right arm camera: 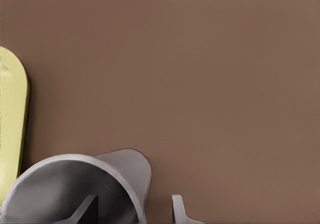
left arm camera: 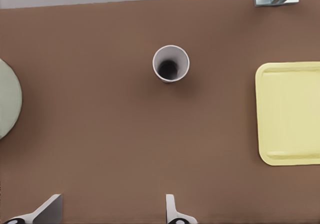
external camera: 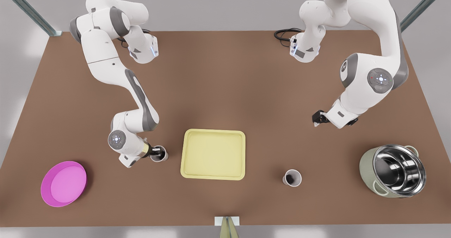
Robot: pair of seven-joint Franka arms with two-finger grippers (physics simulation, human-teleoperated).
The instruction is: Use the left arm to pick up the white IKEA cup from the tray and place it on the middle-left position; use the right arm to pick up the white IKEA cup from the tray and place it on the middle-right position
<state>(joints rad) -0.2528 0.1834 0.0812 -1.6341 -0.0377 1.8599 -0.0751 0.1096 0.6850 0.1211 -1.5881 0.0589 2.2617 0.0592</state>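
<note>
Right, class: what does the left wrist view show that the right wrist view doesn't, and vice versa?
The left wrist view adds the green pot and a white cup standing apart from the open left gripper. The right wrist view adds the other cup, its wall between the fingers of the open right gripper. Both share the yellow tray and brown table.

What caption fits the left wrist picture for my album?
Left gripper, open, hovers over the brown table; a white cup stands upright near the yellow tray.
</note>
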